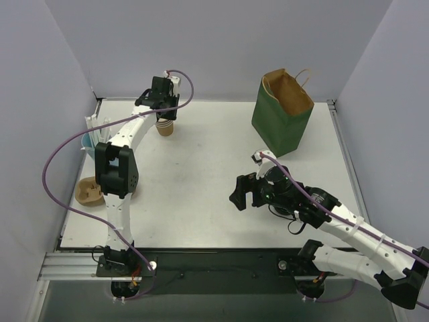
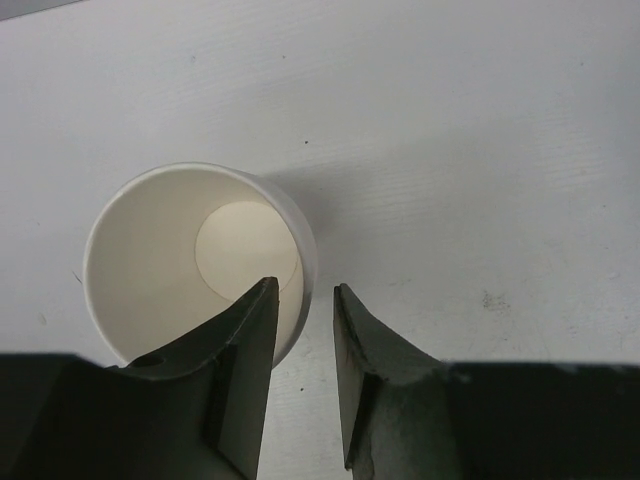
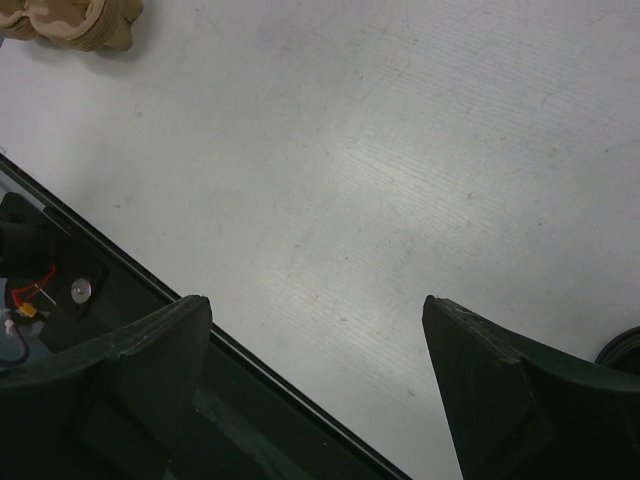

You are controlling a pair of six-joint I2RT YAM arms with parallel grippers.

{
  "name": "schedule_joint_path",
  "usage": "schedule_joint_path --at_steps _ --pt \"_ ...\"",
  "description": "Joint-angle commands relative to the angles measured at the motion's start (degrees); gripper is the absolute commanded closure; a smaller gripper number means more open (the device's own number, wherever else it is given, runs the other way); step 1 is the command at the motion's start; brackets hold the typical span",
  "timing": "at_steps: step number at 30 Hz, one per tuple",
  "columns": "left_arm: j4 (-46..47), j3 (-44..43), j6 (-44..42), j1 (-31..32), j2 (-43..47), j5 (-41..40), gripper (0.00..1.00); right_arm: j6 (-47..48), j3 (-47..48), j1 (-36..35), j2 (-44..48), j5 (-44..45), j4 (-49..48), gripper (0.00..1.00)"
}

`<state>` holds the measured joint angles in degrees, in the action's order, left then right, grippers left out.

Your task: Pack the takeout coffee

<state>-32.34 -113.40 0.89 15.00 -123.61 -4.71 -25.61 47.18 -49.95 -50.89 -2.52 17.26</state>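
The takeout coffee with its black lid does not show in any view. At the back left stands a stack of lidless paper cups [image 1: 165, 128], tan outside and cream inside [image 2: 170, 255]. My left gripper [image 1: 164, 118] hangs over it from above. In the left wrist view the left gripper [image 2: 306, 286] straddles the top cup's near wall, one finger [image 2: 240, 340] inside the cup and the other [image 2: 365, 350] outside, with a narrow gap still showing. My right gripper [image 1: 241, 191] hovers wide open over bare table, and the right wrist view shows nothing between the right gripper's [image 3: 315, 300] fingers.
An open green paper bag [image 1: 283, 113] stands at the back right. A tan pulp cup carrier [image 1: 88, 190] [image 3: 75, 22] lies at the left edge, with white straws [image 1: 94, 123] behind it. A dark round rim [image 3: 622, 352] peeks in beside the right finger. The table's front edge [image 3: 250, 352] lies under the right gripper.
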Motion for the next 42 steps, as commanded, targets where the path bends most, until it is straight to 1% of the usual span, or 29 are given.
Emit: schedule_joint_path --at_steps 1,6,7,9,11,13,16,19,20,22,23,30,32,33,34,35,36,37,38,39,42 --pt "0.61 -3.31 -0.53 -0.5 -0.66 -1.18 0.62 0.91 2.39 -0.32 -0.78 1.38 -1.17 0.09" --pt "0.43 -3.58 -1.94 -0.5 -1.02 -1.7 0.7 1.0 2.48 -0.32 -0.96 1.47 -1.17 0.09" --pt "0.43 -3.66 -1.85 -0.59 -1.1 -1.88 0.76 1.0 2.48 -0.32 -0.87 1.47 -1.17 0.1" --pt "0.0 -4.28 -1.77 -0.59 -1.19 -2.49 0.81 0.91 2.57 -0.32 -1.05 1.47 -1.09 0.09" --pt "-0.53 -5.16 -1.76 -0.5 -1.28 -3.55 0.93 1.0 2.48 -0.32 -1.22 1.29 -1.08 0.1" --pt "-1.76 -6.74 -1.85 -0.42 -1.46 -3.64 0.99 0.91 2.48 -0.32 -1.14 1.29 -0.91 0.09" --pt "-2.82 -7.62 -2.03 0.11 -1.11 -5.48 1.0 0.91 2.48 -0.32 -1.14 1.29 -0.91 0.09" --pt "-3.08 -7.53 -3.6 1.86 -0.49 -11.09 1.0 0.65 2.39 -0.32 -0.87 1.21 -0.91 0.09" --pt "-3.26 -7.53 -4.13 2.39 -0.4 -15.55 1.0 0.56 2.39 -0.32 -0.87 1.12 -0.91 0.1" --pt "-3.7 -7.71 -6.15 4.24 -0.23 -19.62 1.0 0.47 2.31 -0.32 -0.79 1.21 -0.91 0.09" --pt "-4.31 -7.8 -7.2 4.94 -0.14 -23.99 1.0 0.56 2.22 -0.23 -0.87 1.21 -0.91 0.09" --pt "-7.66 -7.45 -8.36 9.34 -0.32 -32.37 1.0 -0.76 2.22 -0.32 -1.66 1.21 -1.0 0.09" --pt "-6.78 -5.61 -8.71 9.6 -0.14 -32.11 1.0 -0.94 2.3 -0.32 -1.84 0.68 -1.08 0.09" --pt "-7.56 -6.64 -8.53 9.43 -0.83 -34.12 1.0 -1.02 2.39 -0.32 -1.75 0.5 -1.08 0.1" --pt "-9.04 -8.22 -7.92 9.34 -1.8 -40.32 1.0 -1.29 2.31 -0.32 -1.4 0.42 -1.08 0.1" --pt "-13.15 -10.15 -7.22 8.47 -2.59 -41.25 1.0 -1.38 2.3 -0.32 -1.23 0.15 -1.0 0.1" --pt "-14.93 -13.74 -4.86 7.85 -3.21 -40.82 1.0 -1.38 1.96 -0.32 -0.96 0.15 -1.0 0.1" --pt "-16.08 -14.64 -3.8 7.24 -3.04 -38.99 1.0 -1.38 1.78 -0.32 -0.35 0.24 -1.17 0.1" --pt "-16.79 -15.0 -2.39 6.71 -2.52 -36.01 1.0 -1.55 1.52 -0.32 0.0 0.24 -1.09 0.1" --pt "-16.71 -14.74 -2.12 6.7 -1.99 -35.37 1.0 -1.55 1.25 -0.32 0.35 0.67 -1.08 0.1" --pt "-16.88 -15.87 -2.99 7.93 -3.65 -36.5 1.0 -1.73 0.9 -0.32 0.88 1.12 -1.08 0.1"
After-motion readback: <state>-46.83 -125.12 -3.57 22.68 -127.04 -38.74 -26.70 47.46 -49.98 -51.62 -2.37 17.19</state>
